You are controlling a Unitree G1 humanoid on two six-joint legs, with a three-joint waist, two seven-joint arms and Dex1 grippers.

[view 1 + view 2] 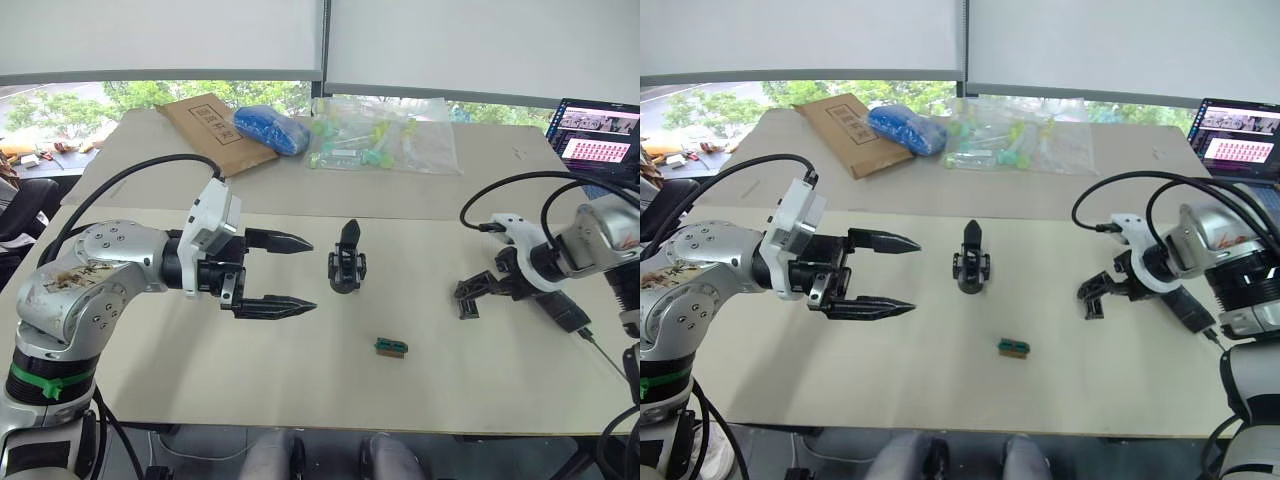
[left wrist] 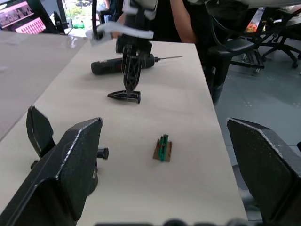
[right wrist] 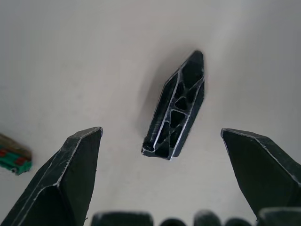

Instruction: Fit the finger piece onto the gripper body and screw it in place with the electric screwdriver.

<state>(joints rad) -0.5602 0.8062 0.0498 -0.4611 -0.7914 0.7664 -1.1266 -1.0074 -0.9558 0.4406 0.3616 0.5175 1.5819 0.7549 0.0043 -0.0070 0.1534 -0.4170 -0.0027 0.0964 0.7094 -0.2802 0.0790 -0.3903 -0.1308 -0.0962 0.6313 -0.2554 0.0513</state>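
Black and pointed, the right gripper's (image 3: pixel 160 188) two fingers (image 3: pixel 70 179) stand wide apart and hold nothing, angled down toward the table (image 1: pixel 300 370). Directly below them, between the two tips and touching neither, the finger piece (image 3: pixel 176 108) lies flat on the table, its ribbed hollow side up. Just behind this gripper, on the robot's side of it, the electric screwdriver (image 2: pixel 123 66) lies on the table with its thin bit pointing toward the table edge. Farther toward the robot's left, near the table's centre, the gripper body (image 1: pixel 346 262) stands upright, its single pointed finger up. A small green-and-brown block (image 1: pixel 391 347) lies between the gripper body and the right gripper, nearer the front edge. Beyond the gripper body, the left gripper (image 1: pixel 290 273) hovers with its fingers spread wide, empty, its tips aimed at the body and short of touching it.
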